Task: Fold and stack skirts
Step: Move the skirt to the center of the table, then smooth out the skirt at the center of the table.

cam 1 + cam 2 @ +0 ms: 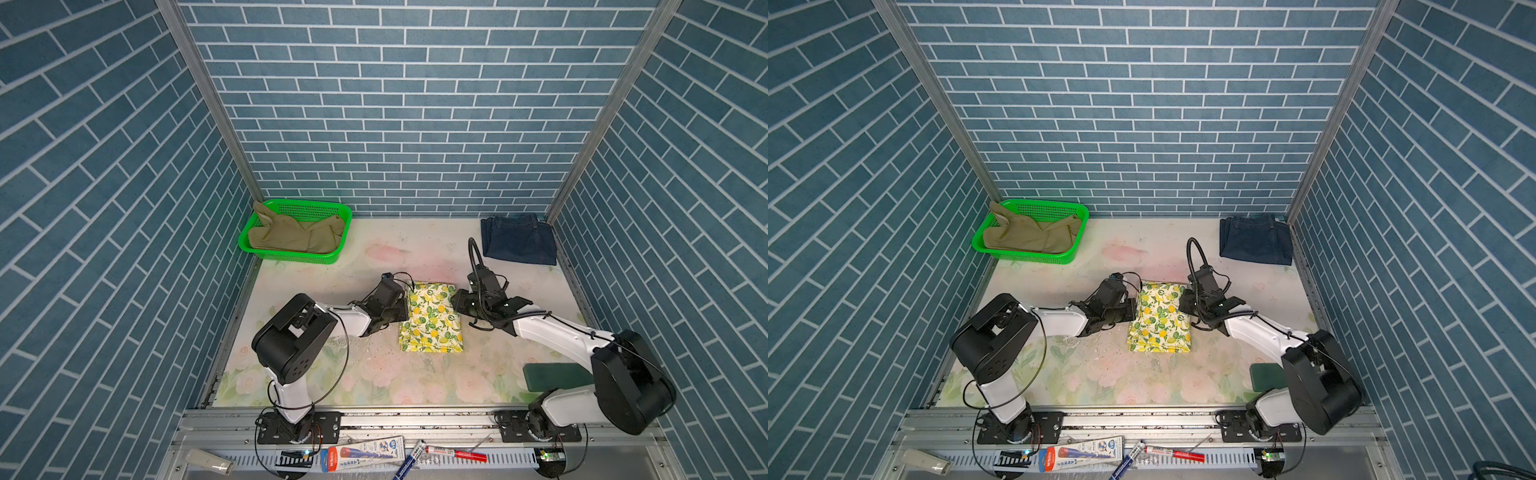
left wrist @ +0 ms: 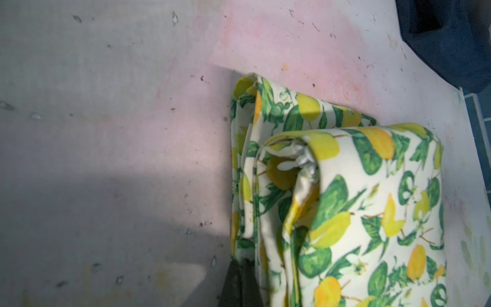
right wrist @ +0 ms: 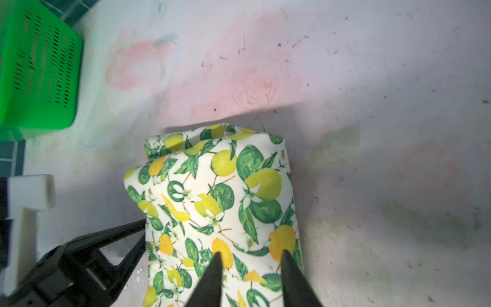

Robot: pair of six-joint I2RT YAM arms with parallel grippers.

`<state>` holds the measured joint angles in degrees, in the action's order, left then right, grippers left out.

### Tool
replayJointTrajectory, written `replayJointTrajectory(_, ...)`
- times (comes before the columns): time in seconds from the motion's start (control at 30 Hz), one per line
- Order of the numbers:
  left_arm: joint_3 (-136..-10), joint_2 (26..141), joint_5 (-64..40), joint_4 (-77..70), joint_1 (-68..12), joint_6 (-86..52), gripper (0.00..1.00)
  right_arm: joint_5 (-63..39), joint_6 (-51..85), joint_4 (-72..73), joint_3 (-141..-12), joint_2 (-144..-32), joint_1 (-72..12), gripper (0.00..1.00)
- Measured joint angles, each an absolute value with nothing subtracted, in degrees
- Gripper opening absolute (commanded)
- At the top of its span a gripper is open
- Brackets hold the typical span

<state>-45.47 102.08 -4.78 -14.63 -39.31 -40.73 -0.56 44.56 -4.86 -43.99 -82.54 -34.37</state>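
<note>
Left gripper [image 2: 239, 268] closed at lemon skirt [image 1: 432, 320] edge; right gripper [image 3: 251, 253] part-open over it; tube [image 1: 365, 451] label unreadable

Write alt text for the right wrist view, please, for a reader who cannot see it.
A folded lemon-print skirt lies on a pale, worn floral table, with the right gripper poised over its near end, jaws apart. The left gripper is at one side edge, and a green mesh basket stands farther off.

No text legible in any view; carded package [image 1: 365, 452] bears coloured print and a round blue logo, too small to read; red marker [image 1: 457, 453] and blue pen [image 1: 409, 459] labels likewise unreadable.
</note>
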Motion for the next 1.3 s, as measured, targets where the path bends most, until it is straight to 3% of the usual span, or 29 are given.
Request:
replayJointTrajectory(0.4, -46.5, 102.1, -4.8, -12.6, -39.4, -40.1, 0.00, -3.2, 46.9, 5.6, -51.4, -102.0, -39.5, 0.24)
replayJointTrajectory(0.9, -48.1, 102.6, -4.8, -10.3, -39.4, -39.7, 0.01, -3.4, 53.5, 16.0, -51.2, -105.5, -40.5, 0.26)
replayJointTrajectory(0.97, -48.4, 102.6, -4.7, -9.5, -39.4, -39.6, 0.06, -3.4, 53.8, 17.3, -51.2, -106.1, -40.7, 0.26)
replayJointTrajectory(1.17, -48.6, 99.9, -3.5, -4.4, -38.7, -38.2, 0.38, -3.3, 54.2, 20.3, -49.7, -106.3, -40.9, 0.26)
replayJointTrajectory(1.3, -48.6, 96.6, -2.1, 0.3, -37.9, -36.9, 0.43, -3.3, 54.2, 23.9, -47.8, -106.2, -40.9, 0.26)
